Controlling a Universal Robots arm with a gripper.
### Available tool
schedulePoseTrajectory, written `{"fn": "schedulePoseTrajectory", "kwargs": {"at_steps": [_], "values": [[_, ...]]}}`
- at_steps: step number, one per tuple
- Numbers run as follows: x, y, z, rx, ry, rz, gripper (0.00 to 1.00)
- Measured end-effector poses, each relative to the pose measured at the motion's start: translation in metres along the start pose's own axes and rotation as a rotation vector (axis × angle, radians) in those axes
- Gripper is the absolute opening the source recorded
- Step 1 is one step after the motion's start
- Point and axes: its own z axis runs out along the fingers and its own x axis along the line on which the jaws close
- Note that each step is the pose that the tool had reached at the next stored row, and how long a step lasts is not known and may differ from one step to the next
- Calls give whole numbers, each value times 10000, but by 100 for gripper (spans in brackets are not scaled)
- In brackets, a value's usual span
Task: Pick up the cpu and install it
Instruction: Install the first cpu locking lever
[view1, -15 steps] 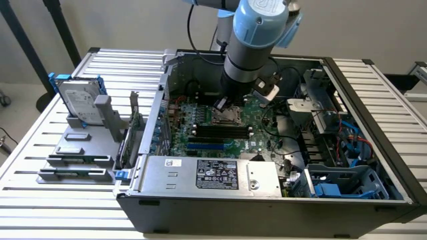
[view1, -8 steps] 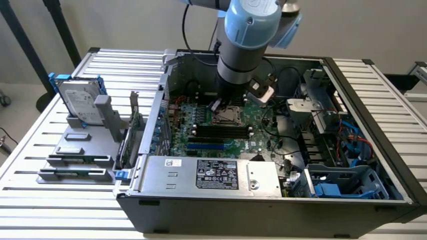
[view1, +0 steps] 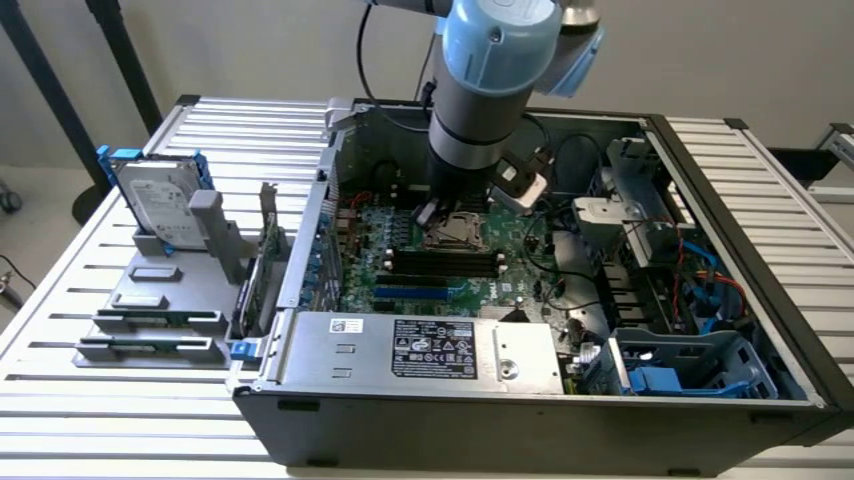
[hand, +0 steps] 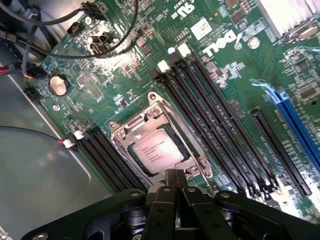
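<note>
On a slatted metal table (view1: 80, 300), we are viewing an open computer case (view1: 534, 400). We are keeping the gripper (hand: 175, 179) fully closed and empty above the motherboard (hand: 225, 75); the cpu (hand: 155, 151) is lying in its socket (hand: 159, 145), just beneath the fingertips.

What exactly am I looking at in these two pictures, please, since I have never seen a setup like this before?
You are looking at one robot arm, grey and light blue, reaching down into an open computer case that lies on a slatted table. One picture comes from a camera standing off to the side; the other comes from a camera on the arm's wrist, looking down past its black gripper, whose fingers are shut. Below it is the green motherboard with its black memory slots. The cpu, a small silver square, sits in the metal-framed socket, just beyond the fingertips. Whether they touch it I cannot tell. On the exterior view's left, outside the case, a grey fixture holds a hard drive in a blue frame.
</note>
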Motion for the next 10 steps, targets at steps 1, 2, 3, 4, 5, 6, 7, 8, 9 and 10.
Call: {"fn": "schedulePoseTrajectory", "kwargs": {"at_steps": [1, 2, 3, 4, 5, 6, 7, 8, 9, 10], "values": [[-13, 2, -20, 0, 0, 0, 11], [-26, 5, -42, 0, 0, 0, 11], [-39, 8, -62, 0, 0, -1, 11], [-51, 11, -82, 0, 1, 0, 11], [-65, 14, -102, 0, 1, 0, 11], [-80, 18, -121, 0, -1, 0, 11], [-95, 22, -137, 0, 1, 1, 11], [-112, 26, -152, 0, 1, 0, 11], [-130, 31, -166, 0, 1, 0, 11], [-148, 36, -180, 0, 1, 0, 11]]}}
